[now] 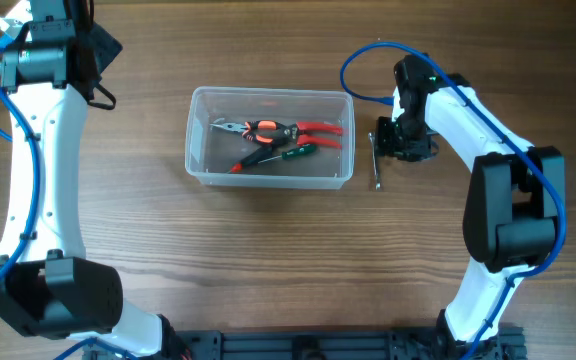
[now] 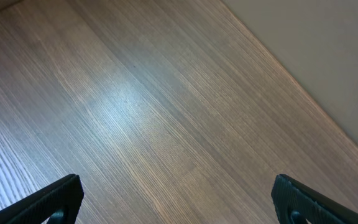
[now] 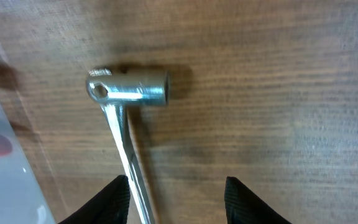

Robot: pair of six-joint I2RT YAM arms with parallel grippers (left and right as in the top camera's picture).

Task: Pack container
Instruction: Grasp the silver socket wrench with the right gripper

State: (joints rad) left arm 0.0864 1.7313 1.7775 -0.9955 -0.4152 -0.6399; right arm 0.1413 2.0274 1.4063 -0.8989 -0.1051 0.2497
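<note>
Steel wrench (image 3: 128, 118) flat on desk (image 3: 278, 93) | my right fingers (image 3: 107, 208) spread, shaft beside one, off-centre | risk: closing nudges wrench, it pivots and slips free.

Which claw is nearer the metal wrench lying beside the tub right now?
Right. The right claw is open directly over the wrench, its shaft between the fingers. The left claw is open over bare table, far off on the container's other side.
</note>
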